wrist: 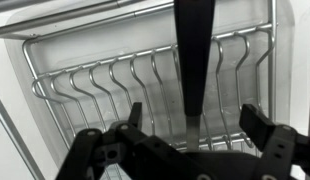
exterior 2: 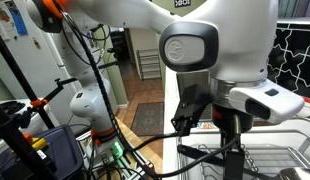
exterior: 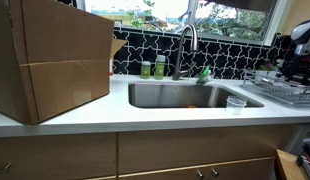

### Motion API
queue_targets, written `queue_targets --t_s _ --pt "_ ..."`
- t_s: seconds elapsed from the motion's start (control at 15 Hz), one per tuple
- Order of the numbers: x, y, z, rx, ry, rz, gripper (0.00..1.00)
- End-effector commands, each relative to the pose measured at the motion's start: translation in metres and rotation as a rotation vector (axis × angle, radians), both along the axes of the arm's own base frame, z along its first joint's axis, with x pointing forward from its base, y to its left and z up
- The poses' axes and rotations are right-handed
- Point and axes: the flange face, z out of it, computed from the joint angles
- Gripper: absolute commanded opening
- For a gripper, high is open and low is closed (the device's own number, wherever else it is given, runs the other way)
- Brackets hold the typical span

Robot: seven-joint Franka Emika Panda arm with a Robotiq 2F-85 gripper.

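Over the dish rack (wrist: 95, 80): gripper (wrist: 195, 125) hanging low, jaws spread wide, clamped on nothing.
Between the fingers: black tapered handle (wrist: 195, 50), running from the top edge of the wrist view down toward the gap; contact with either finger impossible to tell.
Rack contents: that handle; other pieces in an exterior view too small to name.
Rack make: bright metal wire, rows of hooked prongs rising from a rectangular frame, pale tray beneath.
Sink (exterior: 175, 95): stainless steel basin set into a white countertop (exterior: 55, 125); clear plastic cup (exterior: 236, 104) on the rim nearest the rack.
Behind the sink: curved faucet (exterior: 188, 40), green bottles (exterior: 153, 69), dark tiles with pale irregular joints.
Cardboard box (exterior: 50, 60): large, plain brown, at the counter's far end from the rack, reaching close to the front edge.
Room: prongs close under the fingertips, frame rim near on both sides; sink and box well apart from the gripper.
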Motion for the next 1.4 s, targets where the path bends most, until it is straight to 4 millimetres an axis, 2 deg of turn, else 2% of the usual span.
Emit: queue_targets --t_s 0.0,0.4,0.6,0.67,0.73,0.8,0.93,1.33 --pt "0.003 -0.006 -0.019 -0.004 -0.003 -0.013 1.0" --pt "0.008 -0.009 -0.038 0.004 0.022 -0.023 0.99" --pt "0.012 -0.009 -0.04 0.008 0.01 -0.028 0.84" --pt "0.013 -0.009 -0.041 0.01 0.008 -0.027 0.8" --pt "0.014 -0.009 -0.043 0.008 0.01 -0.024 0.82" --pt "0.015 -0.01 -0.044 0.011 0.009 -0.024 0.65" --pt "0.016 -0.011 -0.044 0.009 0.007 -0.028 0.55" --pt "0.016 -0.012 -0.047 0.029 -0.002 -0.036 0.08"
